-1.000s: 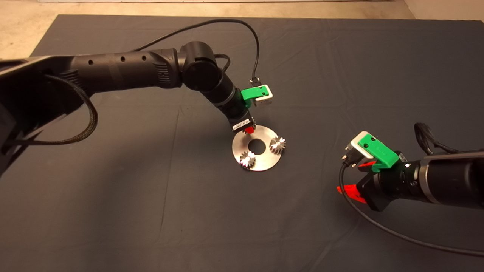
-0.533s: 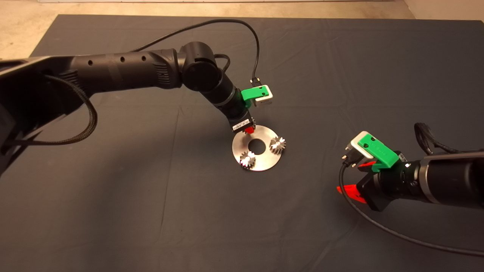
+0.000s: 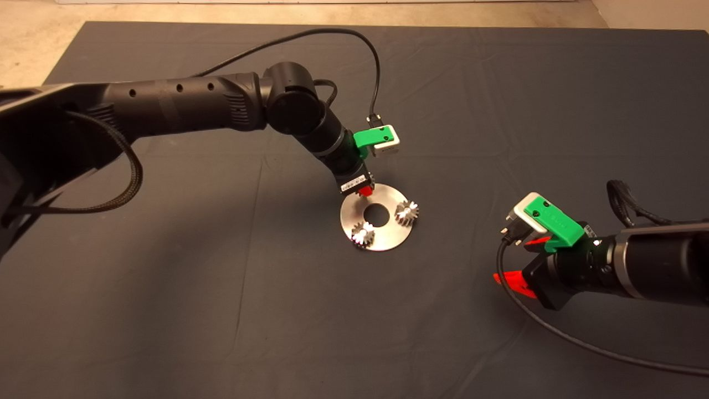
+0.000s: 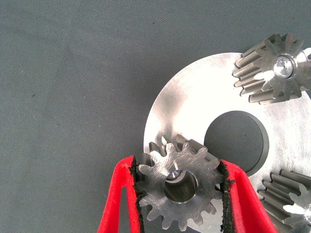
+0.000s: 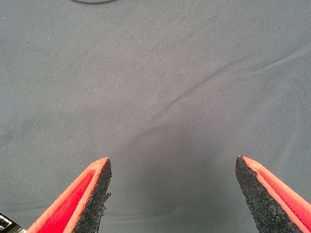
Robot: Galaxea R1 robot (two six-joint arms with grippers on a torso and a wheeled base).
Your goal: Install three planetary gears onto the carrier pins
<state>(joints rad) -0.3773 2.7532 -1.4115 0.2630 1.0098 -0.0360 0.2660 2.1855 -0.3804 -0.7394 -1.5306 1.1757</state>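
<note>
A flat round silver disc (image 3: 388,235) with a centre hole lies mid-mat. Two planetary gears (image 3: 406,212) (image 3: 363,234) sit on carrier pins; their silver pin tops show in the left wrist view (image 4: 283,66). My left gripper (image 3: 364,191) hangs over the disc's far-left rim, shut on a third gear (image 4: 179,186). That gear is held flat just above the disc (image 4: 194,102), and a silver pin shows through its centre hole. My right gripper (image 3: 515,260) waits open at the right, over bare mat (image 5: 160,97).
The dark mat (image 3: 166,288) covers the table, with beige floor (image 3: 33,50) beyond its far-left corner. Black cables trail from both wrists.
</note>
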